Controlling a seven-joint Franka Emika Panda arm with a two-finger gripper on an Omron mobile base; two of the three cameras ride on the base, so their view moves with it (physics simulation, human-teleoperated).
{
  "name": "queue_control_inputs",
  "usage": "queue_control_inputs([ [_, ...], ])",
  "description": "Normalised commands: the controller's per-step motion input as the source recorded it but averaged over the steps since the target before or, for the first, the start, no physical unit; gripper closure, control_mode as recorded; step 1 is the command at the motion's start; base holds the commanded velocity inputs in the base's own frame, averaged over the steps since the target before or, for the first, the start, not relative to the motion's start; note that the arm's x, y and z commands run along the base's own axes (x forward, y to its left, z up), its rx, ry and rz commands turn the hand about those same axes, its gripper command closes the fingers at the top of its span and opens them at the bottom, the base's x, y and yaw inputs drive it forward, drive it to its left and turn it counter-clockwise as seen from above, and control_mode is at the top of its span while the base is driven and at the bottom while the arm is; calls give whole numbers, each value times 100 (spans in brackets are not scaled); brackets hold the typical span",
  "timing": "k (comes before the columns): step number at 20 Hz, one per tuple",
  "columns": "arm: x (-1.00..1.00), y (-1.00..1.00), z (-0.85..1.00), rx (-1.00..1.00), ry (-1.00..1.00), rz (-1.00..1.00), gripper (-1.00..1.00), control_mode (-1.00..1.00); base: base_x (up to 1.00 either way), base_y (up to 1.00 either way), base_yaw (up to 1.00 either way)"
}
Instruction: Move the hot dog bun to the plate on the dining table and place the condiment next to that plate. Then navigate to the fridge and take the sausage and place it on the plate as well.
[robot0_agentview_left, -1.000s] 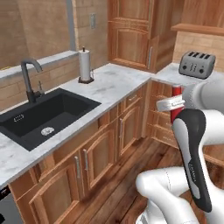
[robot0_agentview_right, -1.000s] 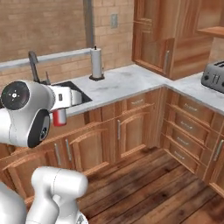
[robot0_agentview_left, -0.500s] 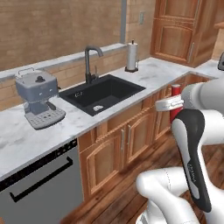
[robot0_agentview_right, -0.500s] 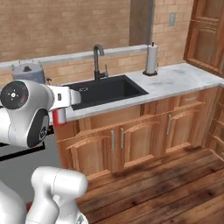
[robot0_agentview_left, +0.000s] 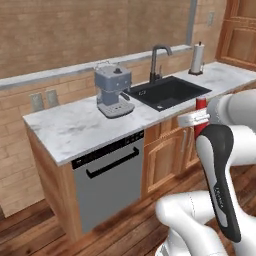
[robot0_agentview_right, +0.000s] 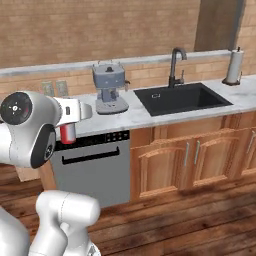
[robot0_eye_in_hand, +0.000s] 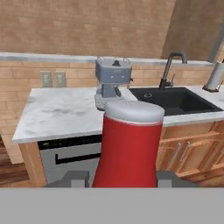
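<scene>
Condiment bottle, red with a white cap, fills the lower centre of the hand view, where we see it clamped between the two dark fingertips of the gripper, which is closed on it. In the left base view we find the same bottle at the right middle of the frame, upright and held in the air in front of the bench, beside the white arm. In the right base view the bottle shows at the left middle, just below the white hand, with its red body partly hidden. Behind it, across all views, we see a marble-topped bench running along a brick wall. A grey coffee machine stands on the bench near the centre of the left base view, just left of a black sink with a dark faucet. A paper towel roll stands at the upper right, beyond the sink. Under the bench, a grey dishwasher sits left of wooden cabinet doors, and the floor is wood.
</scene>
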Motion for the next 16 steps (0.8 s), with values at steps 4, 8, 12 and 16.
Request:
queue_control_inputs([
  [4, 0, 0, 0, 0, 0, 0, 100, 100, -91, 100, 28],
  [8, 0, 0, 0, 0, 0, 0, 100, 100, -58, 100, 27],
  [12, 0, 0, 0, 0, 0, 0, 100, 100, -3, 100, 23],
  [16, 0, 0, 0, 0, 0, 0, 100, 100, 16, 100, 20],
])
